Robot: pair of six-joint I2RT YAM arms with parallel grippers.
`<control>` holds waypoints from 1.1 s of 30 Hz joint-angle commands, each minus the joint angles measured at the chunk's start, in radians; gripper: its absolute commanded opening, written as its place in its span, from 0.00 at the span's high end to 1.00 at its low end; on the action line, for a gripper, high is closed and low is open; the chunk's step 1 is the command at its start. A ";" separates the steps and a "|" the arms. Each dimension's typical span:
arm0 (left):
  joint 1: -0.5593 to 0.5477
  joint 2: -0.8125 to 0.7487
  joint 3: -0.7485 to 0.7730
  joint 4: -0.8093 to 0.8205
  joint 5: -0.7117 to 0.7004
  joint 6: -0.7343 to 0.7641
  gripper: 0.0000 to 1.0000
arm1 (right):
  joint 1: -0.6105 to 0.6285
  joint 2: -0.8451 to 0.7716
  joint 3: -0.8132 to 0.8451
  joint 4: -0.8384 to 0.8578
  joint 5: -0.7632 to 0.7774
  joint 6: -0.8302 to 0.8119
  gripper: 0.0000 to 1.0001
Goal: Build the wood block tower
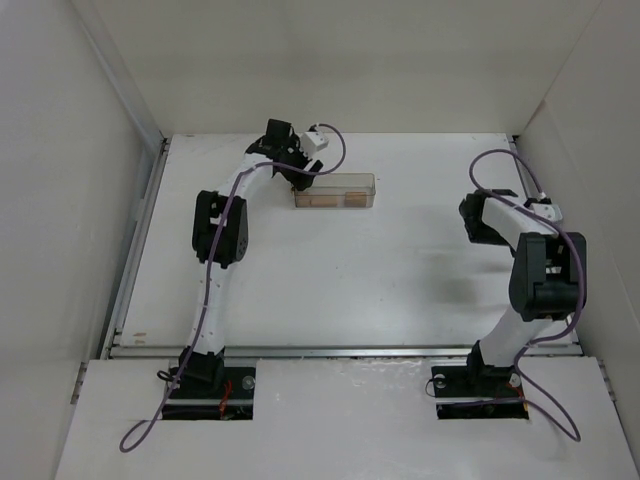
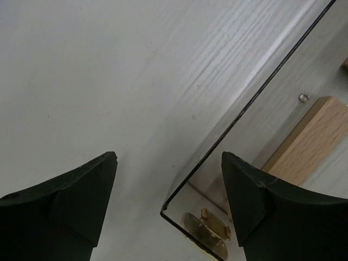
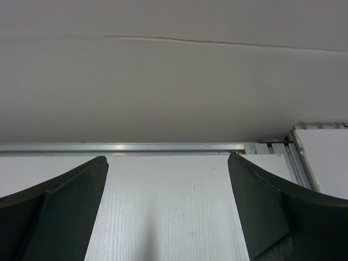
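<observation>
No stacked wood block tower is in view. Light-tan wooden blocks point(image 1: 322, 200) lie inside a clear plastic box point(image 1: 336, 190) at the back of the table. My left gripper point(image 1: 298, 181) is at the box's left end. In the left wrist view it point(image 2: 168, 157) is open, with a corner of the box point(image 2: 179, 198) between the jaws and one wooden block point(image 2: 312, 142) showing through the box wall. My right gripper point(image 1: 470, 217) is far from the box at the right of the table. It is open and empty over bare table in the right wrist view point(image 3: 167, 157).
A brass latch point(image 2: 209, 232) sits at the box corner near my left fingers. An aluminium rail point(image 3: 125, 147) runs along the table edge ahead of my right gripper. White walls enclose the table on three sides.
</observation>
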 commanded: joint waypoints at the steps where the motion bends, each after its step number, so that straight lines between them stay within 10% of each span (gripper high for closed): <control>1: 0.001 -0.024 0.039 -0.031 0.009 0.054 0.25 | 0.055 -0.002 0.112 -0.055 0.145 -0.155 0.03; 9: -0.018 -0.015 0.039 -0.031 0.000 0.072 0.51 | 0.189 0.000 0.300 -0.055 0.142 -0.457 0.07; 16: -0.039 -0.006 0.019 -0.022 -0.057 0.094 0.97 | 0.426 0.048 0.423 -0.055 0.144 -0.651 0.07; 22: -0.070 -0.069 -0.033 0.067 -0.182 0.131 1.00 | 0.552 0.148 0.482 0.064 0.057 -0.907 0.07; 23: -0.070 -0.104 -0.068 0.096 -0.205 0.141 1.00 | 0.552 0.127 0.455 0.221 -0.003 -1.091 0.07; 24: -0.081 -0.124 -0.088 0.125 -0.257 0.152 1.00 | 0.552 0.067 0.385 0.478 -0.289 -1.672 0.21; 25: -0.081 -0.142 -0.107 0.156 -0.283 0.152 1.00 | 0.563 -0.017 0.287 0.886 -0.448 -1.802 0.23; 33: -0.114 -0.335 -0.378 0.526 -0.489 0.246 1.00 | 0.407 -0.347 0.128 1.024 -1.000 -1.711 0.18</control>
